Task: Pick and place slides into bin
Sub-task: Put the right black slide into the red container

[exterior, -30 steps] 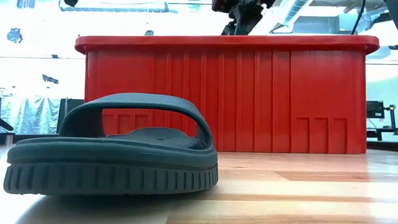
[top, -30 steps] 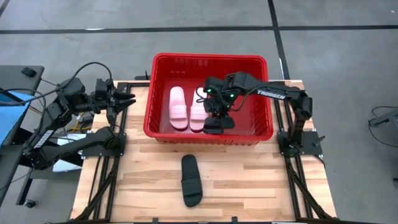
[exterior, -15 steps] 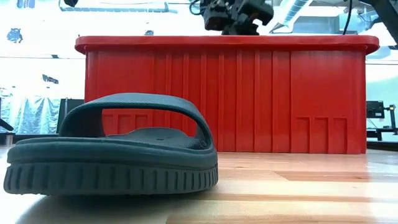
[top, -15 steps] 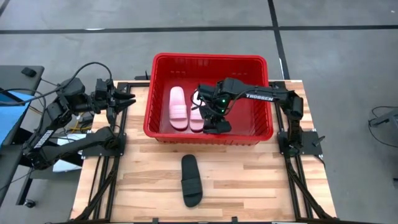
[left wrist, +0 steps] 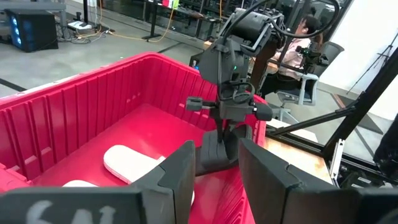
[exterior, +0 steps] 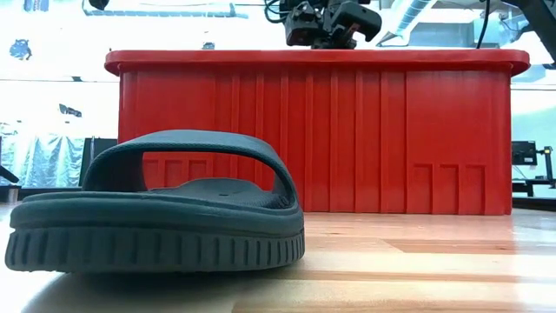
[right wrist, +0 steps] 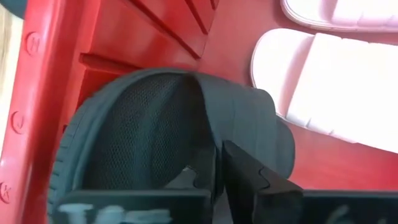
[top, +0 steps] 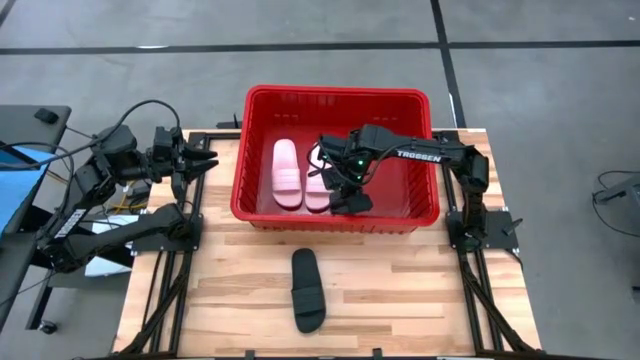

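The right claw [top: 347, 195] is down inside the bin [top: 340, 95], near the bin's front wall, and its two fingers are pinching the strap of a black slide [top: 349, 205]. In the right wrist view the fingers [right wrist: 249, 171] stand on both sides of the strap, and the black slide [right wrist: 168, 137] hangs below the claw with its edge just beside the red front wall. I cannot tell if the sole already rests on the floor of the bin. In the left wrist view the same black slide [left wrist: 217, 149] is under the right claw [left wrist: 227, 127] and looks tilted, its strap held up.

Just beside the right claw, on the side toward the left arm, two pink slides lie flat and parallel on the bin floor: the nearer pink slide [top: 317, 183] is almost touching the held one, and the farther pink slide [top: 286, 172] lies next to it. In the right wrist view the nearer pink slide [right wrist: 329, 81] is close to the black strap.

Outside the bin, in front of the right claw and well apart from it, a second black slide [top: 307, 290] lies on the wooden counter [top: 420, 290]. In the low view this slide [exterior: 156, 213] fills the foreground, and the bin [exterior: 347, 130] stands behind it.

The left claw [top: 203, 160] waits beside the bin, over the counter's edge, with its fingers [left wrist: 177, 171] spread apart.
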`<state>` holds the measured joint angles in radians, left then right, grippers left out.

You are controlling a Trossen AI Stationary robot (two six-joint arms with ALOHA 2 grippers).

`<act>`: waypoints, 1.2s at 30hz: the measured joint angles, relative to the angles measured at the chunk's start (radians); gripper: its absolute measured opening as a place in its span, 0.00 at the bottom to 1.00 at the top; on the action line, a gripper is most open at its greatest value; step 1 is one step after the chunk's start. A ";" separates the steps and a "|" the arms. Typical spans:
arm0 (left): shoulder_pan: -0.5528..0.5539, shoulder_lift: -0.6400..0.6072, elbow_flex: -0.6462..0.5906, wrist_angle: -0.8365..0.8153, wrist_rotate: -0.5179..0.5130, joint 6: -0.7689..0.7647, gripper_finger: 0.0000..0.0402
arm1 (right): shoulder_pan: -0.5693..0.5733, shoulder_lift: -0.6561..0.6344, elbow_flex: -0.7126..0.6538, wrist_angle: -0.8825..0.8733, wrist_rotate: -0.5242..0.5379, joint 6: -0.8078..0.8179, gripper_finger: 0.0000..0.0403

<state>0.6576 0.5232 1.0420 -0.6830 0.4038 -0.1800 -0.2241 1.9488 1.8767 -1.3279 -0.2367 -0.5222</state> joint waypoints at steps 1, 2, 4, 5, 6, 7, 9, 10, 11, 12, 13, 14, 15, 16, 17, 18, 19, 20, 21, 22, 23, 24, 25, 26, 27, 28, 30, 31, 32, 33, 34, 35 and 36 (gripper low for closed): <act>0.000 0.000 0.000 0.000 0.000 0.000 0.28 | 0.000 0.000 0.000 0.001 0.003 0.008 0.03; 0.000 0.000 0.000 0.000 0.000 0.000 0.28 | 0.000 0.000 0.000 0.002 0.008 0.015 0.02; 0.000 0.000 0.000 0.000 0.000 0.000 0.28 | 0.001 0.000 0.000 0.001 0.019 0.025 0.01; 0.000 0.000 0.000 0.000 0.000 0.000 0.28 | 0.003 0.000 0.000 -0.001 0.027 0.030 0.01; 0.000 0.000 0.000 0.000 0.000 0.000 0.28 | 0.006 0.000 0.000 -0.003 0.036 0.036 0.01; 0.000 0.000 0.000 0.000 0.000 0.000 0.28 | 0.009 -0.002 0.000 -0.003 0.050 0.045 0.01; 0.000 0.000 0.000 -0.001 0.000 0.000 0.28 | 0.010 -0.014 0.000 -0.009 0.085 0.051 0.01; 0.000 0.000 0.000 -0.001 0.000 0.000 0.28 | 0.010 -0.021 0.003 -0.012 0.109 0.054 0.01; 0.000 0.000 0.000 -0.001 0.000 0.000 0.28 | 0.008 -0.025 0.012 -0.020 0.130 0.064 0.01; 0.000 0.000 0.000 -0.001 0.000 0.000 0.28 | 0.006 -0.027 0.022 -0.030 0.153 0.073 0.01; 0.000 0.000 0.000 -0.001 0.000 0.000 0.28 | 0.006 -0.029 0.036 -0.042 0.178 0.077 0.00; 0.000 0.000 0.000 -0.001 0.000 0.000 0.28 | 0.005 -0.029 0.052 -0.052 0.207 0.079 0.00; 0.000 0.000 0.000 -0.002 0.000 0.000 0.28 | 0.004 -0.029 0.069 -0.066 0.236 0.081 0.00; 0.000 0.000 0.000 -0.003 0.001 0.001 0.28 | -0.001 -0.029 0.088 -0.084 0.256 0.082 0.00; 0.000 0.000 0.000 -0.003 0.000 0.004 0.28 | -0.003 -0.029 0.110 -0.094 0.283 0.085 0.00; 0.000 0.000 0.000 -0.004 0.000 0.004 0.28 | -0.008 -0.030 0.127 -0.088 0.316 0.088 0.00; 0.000 0.000 0.000 -0.007 0.000 0.005 0.28 | -0.012 -0.033 0.135 -0.083 0.345 0.088 0.00; 0.000 0.000 0.000 -0.010 0.000 0.007 0.28 | -0.016 -0.033 0.137 -0.084 0.376 0.088 0.00; 0.000 0.000 0.000 -0.011 0.000 0.011 0.28 | -0.021 -0.033 0.137 -0.082 0.405 0.088 0.00; 0.000 0.000 0.000 -0.010 0.000 0.011 0.28 | -0.026 -0.030 0.137 -0.074 0.429 0.088 0.00; 0.000 0.000 0.000 -0.010 0.000 0.011 0.28 | -0.032 -0.030 0.137 -0.064 0.452 0.086 0.00; 0.000 0.000 0.000 -0.010 0.000 0.012 0.28 | -0.038 -0.030 0.137 -0.049 0.466 0.080 0.00; 0.000 0.000 0.000 -0.010 0.000 0.012 0.28 | -0.045 -0.031 0.137 -0.035 0.475 0.073 0.00; 0.000 0.000 0.000 -0.010 0.000 0.013 0.28 | -0.052 -0.031 0.137 -0.023 0.477 0.065 0.00; 0.000 0.000 0.000 -0.010 0.000 0.013 0.28 | -0.058 -0.031 0.137 -0.007 0.478 0.055 0.00; 0.000 0.000 0.000 -0.010 0.000 0.014 0.28 | -0.065 -0.031 0.137 0.016 0.478 0.046 0.00; 0.000 0.000 0.000 -0.011 0.000 0.018 0.28 | -0.078 -0.031 0.137 0.065 0.479 0.023 0.00; 0.000 0.000 0.000 -0.013 0.000 0.025 0.28 | -0.086 -0.031 0.137 0.081 0.482 0.012 0.00; 0.000 0.000 0.000 -0.018 0.000 0.031 0.28 | -0.093 -0.031 0.135 0.091 0.491 0.000 0.00; 0.000 0.000 0.000 -0.023 0.000 0.037 0.28 | -0.099 -0.031 0.129 0.102 0.503 -0.015 0.00; 0.000 0.000 0.000 -0.027 0.000 0.040 0.28 | -0.108 -0.031 0.123 0.113 0.508 -0.030 0.00; 0.000 0.000 0.000 -0.030 0.000 0.040 0.28 | -0.120 -0.031 0.114 0.125 0.508 -0.033 0.00; 0.000 0.000 0.000 -0.034 0.000 0.040 0.28 | -0.131 -0.031 0.104 0.135 0.507 -0.033 0.00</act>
<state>0.6575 0.5232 1.0420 -0.7173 0.4039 -0.1402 -0.3551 1.9182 1.9804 -1.1932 0.2707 -0.5553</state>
